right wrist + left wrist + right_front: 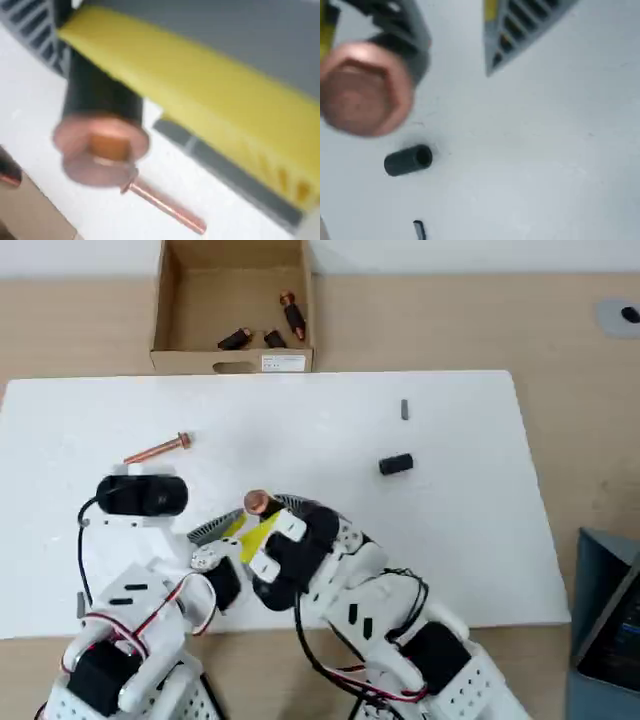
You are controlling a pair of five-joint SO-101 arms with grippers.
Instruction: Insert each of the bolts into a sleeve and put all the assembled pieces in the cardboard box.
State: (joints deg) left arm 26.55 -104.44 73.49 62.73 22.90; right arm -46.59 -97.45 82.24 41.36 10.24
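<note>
Right claw (262, 528): closed on black sleeve (97, 92), bolt (100, 147) seated, head up, over white mat (450, 540). Handling: keep firm, upright grip; clear cardboard box (160, 310) wall; release low beside finished pieces (292, 315).

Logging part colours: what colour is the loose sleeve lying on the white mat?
Black; the sleeve shows best in the left wrist view.

Sleeved bolt (257, 503): black sleeve, copper head up, upright in right claw (259, 525), mid worktop (450, 540).
Loose bolt (158, 449): copper, lying flat, 9 o'clock.
Loose sleeve (396, 464): black, on side, 3 o'clock.
Cardboard box (165, 310): open, 11 o'clock, three assembled pieces (292, 314) inside.
</note>
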